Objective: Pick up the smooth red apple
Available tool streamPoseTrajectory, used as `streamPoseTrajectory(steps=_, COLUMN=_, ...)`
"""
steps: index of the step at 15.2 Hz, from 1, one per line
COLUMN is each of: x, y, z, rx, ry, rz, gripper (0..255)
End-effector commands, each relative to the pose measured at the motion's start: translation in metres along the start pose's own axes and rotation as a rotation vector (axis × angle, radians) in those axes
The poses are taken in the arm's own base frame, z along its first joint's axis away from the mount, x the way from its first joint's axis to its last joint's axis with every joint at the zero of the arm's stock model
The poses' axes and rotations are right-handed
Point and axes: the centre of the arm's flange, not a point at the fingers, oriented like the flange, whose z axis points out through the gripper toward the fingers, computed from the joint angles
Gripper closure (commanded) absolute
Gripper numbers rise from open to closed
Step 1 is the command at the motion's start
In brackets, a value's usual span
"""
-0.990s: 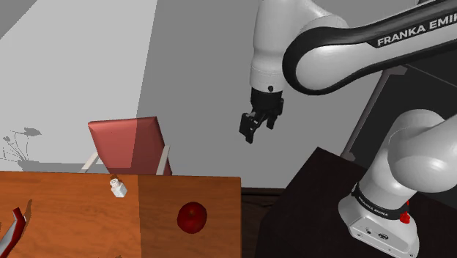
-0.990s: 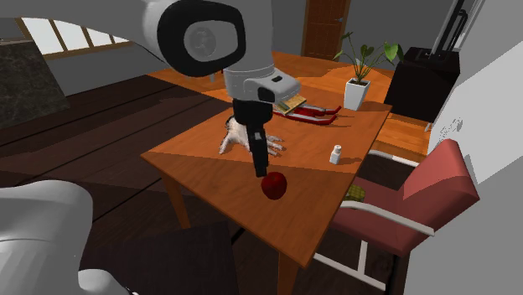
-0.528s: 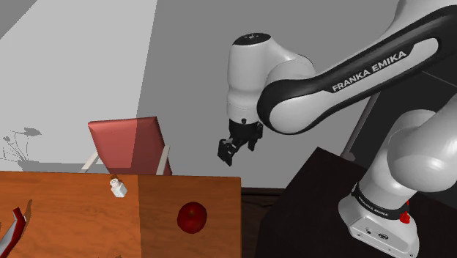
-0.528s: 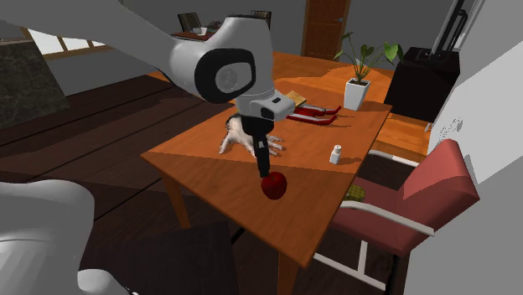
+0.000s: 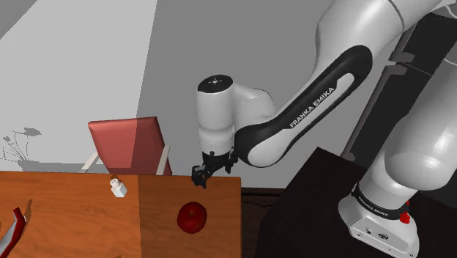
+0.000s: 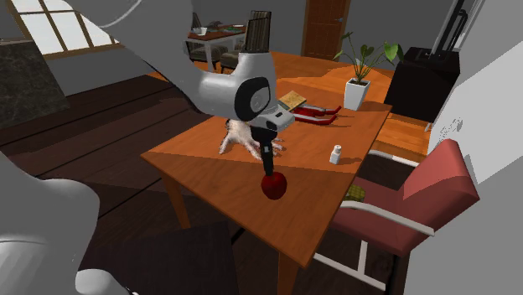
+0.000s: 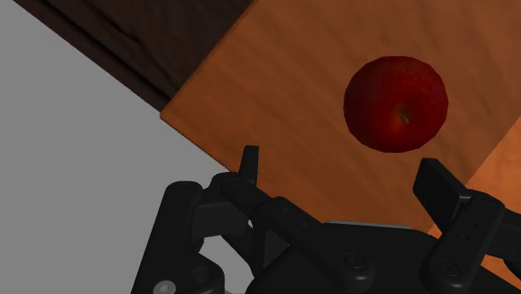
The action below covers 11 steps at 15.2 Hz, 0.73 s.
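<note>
Near the table (image 5: 73,212) corner, close to its edge: red apple (image 5: 192,217), loose. Just above, end effector (image 5: 201,178) spread wide, empty, apple nearer one finger than the other. Likely trouble: descending uncorrected, clipping the round top with that finger, rolling it off the edge.

A table (image 5: 80,212) runs off the shoulder view's lower and left edges, cropping a red object (image 5: 15,227). In the second exterior view the gripper (image 6: 268,166) overlaps the top of the apple (image 6: 275,188), the arm (image 6: 243,92) masks part of a pale object (image 6: 233,141), and a greenish item (image 6: 354,194) is too small to name.
</note>
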Motion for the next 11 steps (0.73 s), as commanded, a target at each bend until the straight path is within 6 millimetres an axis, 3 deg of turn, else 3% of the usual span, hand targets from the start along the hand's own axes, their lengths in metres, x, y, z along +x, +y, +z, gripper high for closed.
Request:
streamPoseTrajectory(steps=1, x=0.0, y=-0.015, z=0.018, rx=0.004, ry=0.007, rz=0.011, gripper=0)
streamPoseTrajectory(steps=9, x=0.014, y=-0.089, z=0.091, rx=0.016, ry=0.024, rz=0.05, gripper=0)
streamPoseTrajectory(steps=11, x=0.015, y=-0.095, z=0.102, rx=0.017, ry=0.025, rz=0.053, gripper=0)
